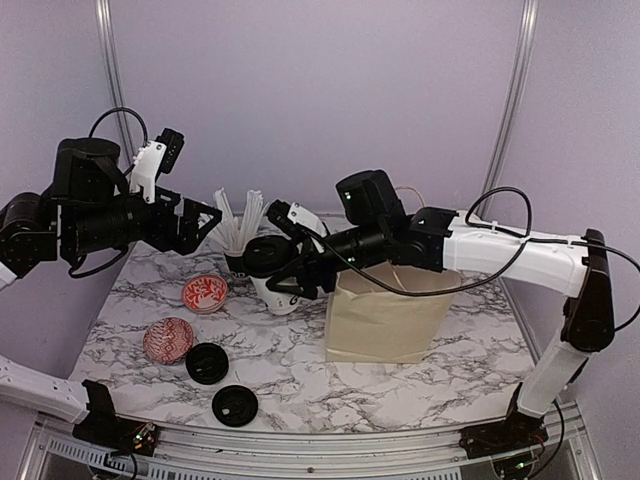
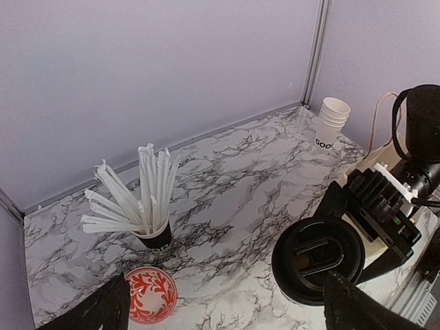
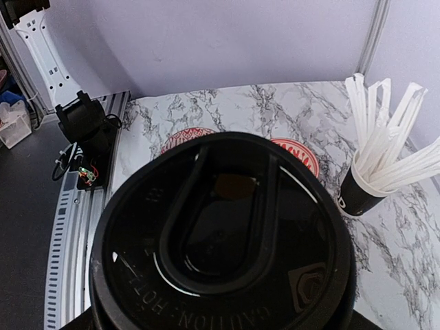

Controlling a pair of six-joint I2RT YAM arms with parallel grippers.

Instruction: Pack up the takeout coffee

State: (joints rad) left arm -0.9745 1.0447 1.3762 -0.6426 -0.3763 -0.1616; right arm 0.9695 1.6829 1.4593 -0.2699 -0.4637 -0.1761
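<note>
Fingers of the right gripper (image 1: 283, 272) were clamped on a lidded white coffee cup (image 1: 275, 297), tilted over the counter (image 1: 300, 380) just beside the brown paper bag (image 1: 385, 320). Fingers of the left gripper (image 1: 209, 225) stood wide apart, holding nothing.

Soft, even light is falling from above, casting only faint shadows beside the loose lids (image 1: 207, 362) on the marble table (image 1: 400, 390). A pale sheen is lying on the black lid (image 3: 220, 240) of the coffee cup (image 1: 278, 293), which is crowding the right wrist view and perhaps blurring slightly at its near rim. Straight rails (image 1: 516, 90) are bowing toward the top view's edges.
</note>
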